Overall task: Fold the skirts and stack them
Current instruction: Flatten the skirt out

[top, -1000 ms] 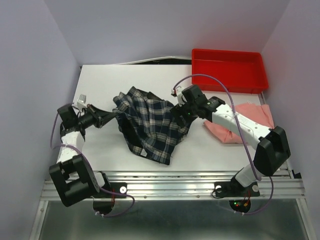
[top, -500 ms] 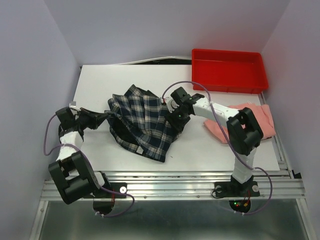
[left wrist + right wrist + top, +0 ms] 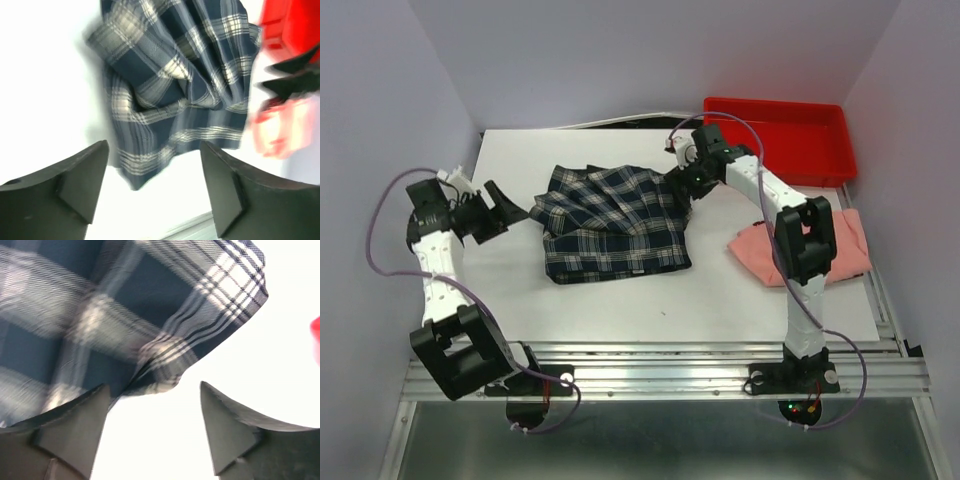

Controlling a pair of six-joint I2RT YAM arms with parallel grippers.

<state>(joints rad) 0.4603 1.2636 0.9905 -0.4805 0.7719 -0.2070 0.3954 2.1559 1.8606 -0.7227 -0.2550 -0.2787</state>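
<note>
The plaid skirt (image 3: 615, 222) lies spread in a rough rectangle on the middle of the white table (image 3: 610, 300). My left gripper (image 3: 510, 205) is open just off its left edge, with nothing between the fingers. In the left wrist view the plaid skirt (image 3: 175, 85) lies beyond the open left gripper (image 3: 152, 165), apart from it. My right gripper (image 3: 685, 185) is open at the skirt's far right corner. From the right wrist, that corner of the plaid skirt (image 3: 125, 310) sits just past the open right gripper (image 3: 152, 400). The pink skirt (image 3: 845, 240) lies folded at the right, partly behind the right arm.
A red tray (image 3: 775, 138) stands at the table's back right corner, close behind the right gripper. The same red tray (image 3: 290, 30) shows in the left wrist view. Lilac walls close in the left, back and right sides.
The plaid skirt went from a bunched heap to a flatter rectangle. My left gripper let go of it and drew back left. My right gripper moved toward the far right corner.
</note>
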